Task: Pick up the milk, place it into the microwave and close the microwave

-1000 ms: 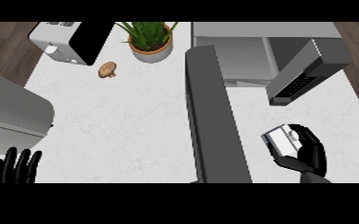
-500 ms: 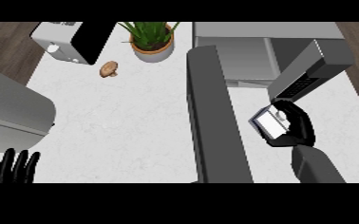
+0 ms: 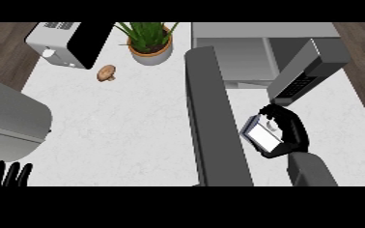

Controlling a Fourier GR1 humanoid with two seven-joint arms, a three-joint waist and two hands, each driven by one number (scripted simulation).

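The right hand [image 3: 288, 133] was curled around the milk [image 3: 261, 136], holding it just right of the open microwave [image 3: 242, 58] door [image 3: 214, 121], near the opening. The left hand [image 3: 14, 174] rested with straight fingers at the worktop [image 3: 121, 125]'s near left edge.

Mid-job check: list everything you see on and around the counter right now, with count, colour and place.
Milk carton: one, white, in the right hand, right of the open door.
Microwave: one, grey, top right, open.
Microwave door: one, dark grey, swung out toward the lower edge.
Potted plant: one, green, top centre.
Toaster: one, white and black, top left.
Mushroom: one, brown, below the toaster.
Counter: white.
Right hand: black, curled round the carton.
Left hand: black, bottom left, resting.
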